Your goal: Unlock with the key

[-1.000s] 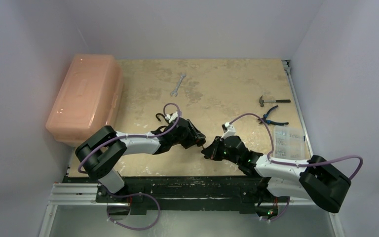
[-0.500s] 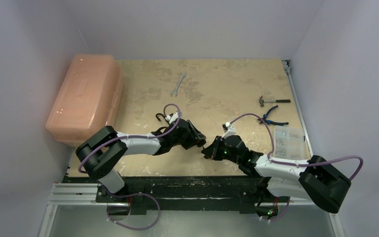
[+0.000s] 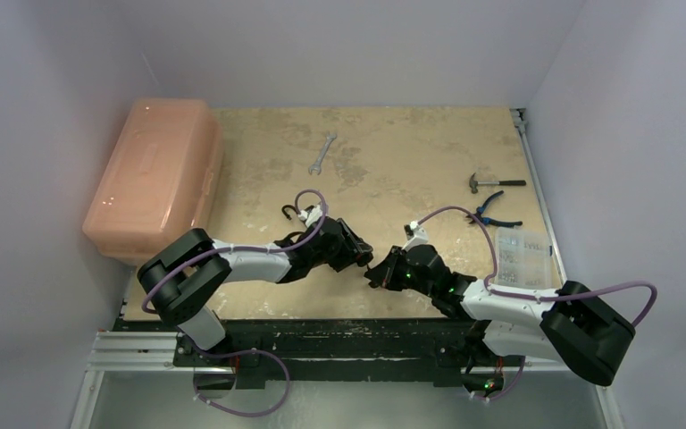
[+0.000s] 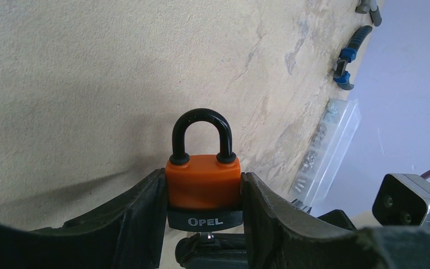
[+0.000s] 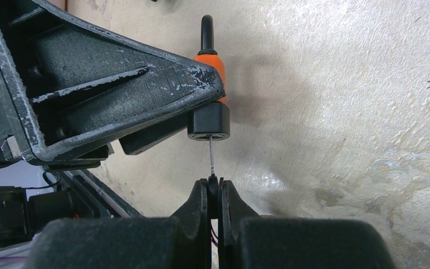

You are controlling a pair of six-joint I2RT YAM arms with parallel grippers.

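Padlock (image 4: 203, 188), orange-bodied, is sitting over the worktop (image 5: 341, 84) because my left gripper (image 3: 357, 254) is clamping its sides, jaws about half spread, and presenting the keyhole end toward my right arm. My right gripper (image 5: 214, 188) is pinching fully closed on the thin key (image 5: 211, 158), lining its blade up with that keyhole. The tip is meeting the lock's base, but I cannot tell how deep.

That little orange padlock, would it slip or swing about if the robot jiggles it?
Probably not: the padlock looks rigid and sits squarely clamped between the fingers. Its smooth casing might slip if twisted hard.
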